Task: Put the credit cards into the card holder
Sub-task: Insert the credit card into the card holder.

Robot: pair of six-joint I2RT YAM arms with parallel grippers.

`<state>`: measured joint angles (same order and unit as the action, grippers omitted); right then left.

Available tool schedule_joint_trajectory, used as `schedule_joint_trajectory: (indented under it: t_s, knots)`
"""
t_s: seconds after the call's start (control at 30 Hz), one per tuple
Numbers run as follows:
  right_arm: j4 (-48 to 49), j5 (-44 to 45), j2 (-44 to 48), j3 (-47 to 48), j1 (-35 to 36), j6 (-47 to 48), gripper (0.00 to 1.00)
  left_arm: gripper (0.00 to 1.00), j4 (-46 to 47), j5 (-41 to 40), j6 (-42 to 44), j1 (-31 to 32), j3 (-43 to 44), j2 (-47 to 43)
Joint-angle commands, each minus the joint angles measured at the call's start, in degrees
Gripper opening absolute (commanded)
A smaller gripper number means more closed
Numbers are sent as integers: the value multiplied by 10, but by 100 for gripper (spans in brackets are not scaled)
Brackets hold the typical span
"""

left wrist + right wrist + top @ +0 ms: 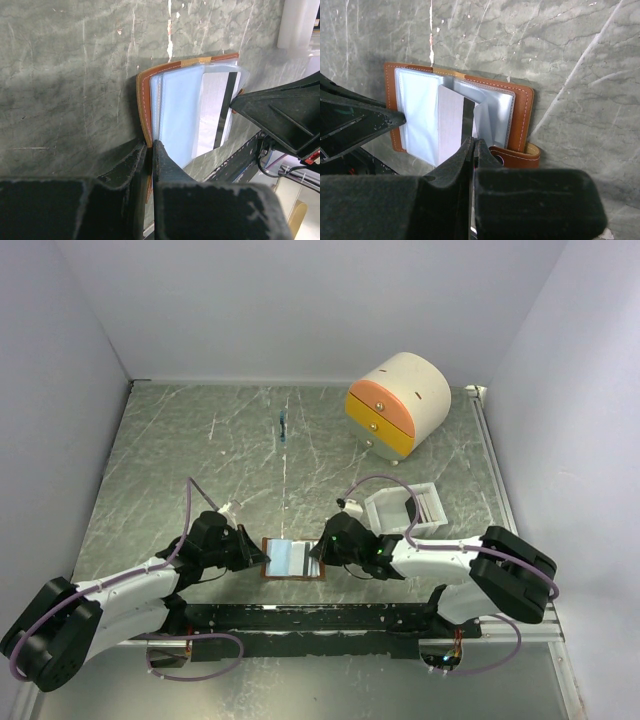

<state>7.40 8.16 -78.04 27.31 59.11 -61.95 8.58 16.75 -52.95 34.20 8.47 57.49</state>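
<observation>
Table (200, 460): card holder (292, 559) lies open near its front edge.
Left tool (150, 146): clamped on the brown cover.
Right tool (472, 145): pinched on one card (451, 125), tilted in a clear sleeve.
Progress: early, I judge; card already mostly inside a clear sleeve.

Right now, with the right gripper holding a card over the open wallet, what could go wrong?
1. The card in the right gripper sits tilted mostly inside a clear pocket; pushing down could crumple a pocket rather than slide in.
2. The left gripper pinches only the brown edge of the card holder, so a push might tug it loose.
3. The grippers are close and could bump.
</observation>
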Motion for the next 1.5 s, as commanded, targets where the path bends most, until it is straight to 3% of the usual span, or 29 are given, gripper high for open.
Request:
schedule_joint_trajectory:
  t_s: [0.0,0.77,1.03,1.2,1.37,1.47]
  knots:
    - [2,-7,-11,4,8,1,0,16,-5,-7,8,2,5,1]
    - [39,-30,-61,40,14,20,0,15,13,23,-4,1,3,-1]
    - [48,-40,-59,44,19,25,19,12,9,23,-3,2,5,-7]
    - [52,-41,-61,47,21,24,17,9,10,23,-4,2,6,-6]
    - [60,-46,-73,51,22,29,6,7,7,24,-2,2,6,-7]
    - [46,-43,-76,60,22,34,7,7,-2,18,-1,2,9,-10]
